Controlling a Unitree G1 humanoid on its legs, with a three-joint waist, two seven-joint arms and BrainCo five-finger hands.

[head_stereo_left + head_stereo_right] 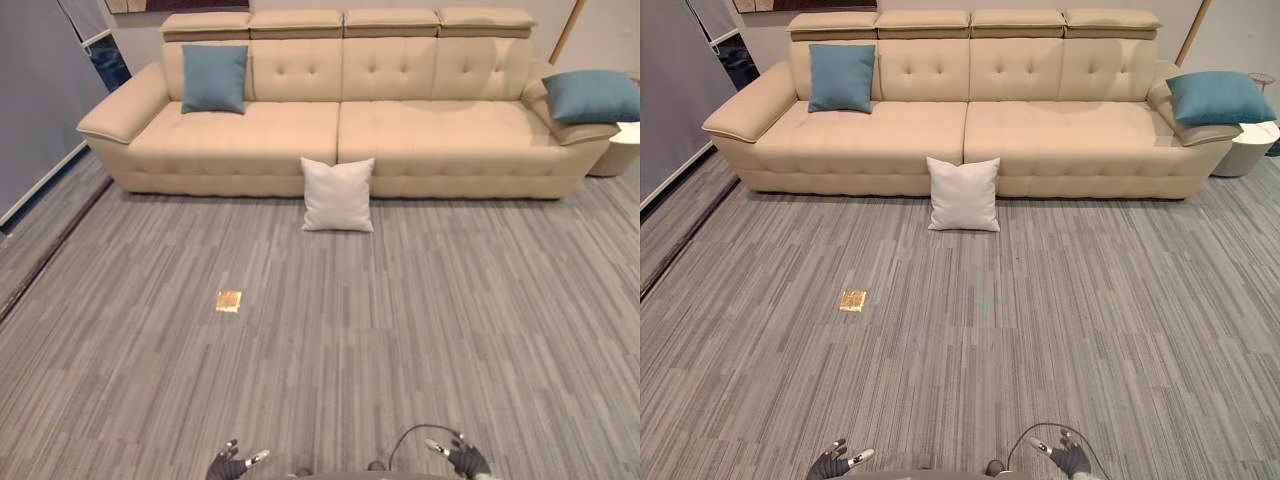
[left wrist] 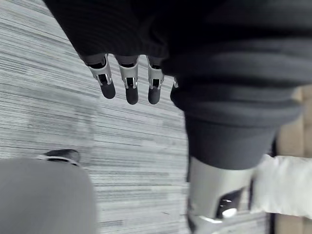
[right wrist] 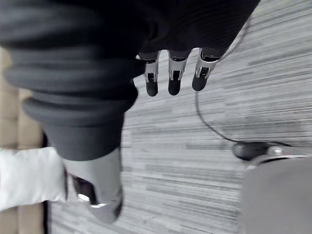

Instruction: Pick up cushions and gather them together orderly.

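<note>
The white cushion is standing upright on the grey carpeted floor, leaning against the front of the beige sofa near its middle. A teal cushion is resting on the sofa's left seat against the backrest. A second teal cushion is lying on the right armrest, well apart from the other two. Just beside that armrest a white side table is standing. A small gold square is lying flat on the floor, nearer the robot than the white cushion and to its left. The left hand and the right hand are hanging low, far from every cushion. Both are keeping their fingers straight and loose, holding nothing.
</note>
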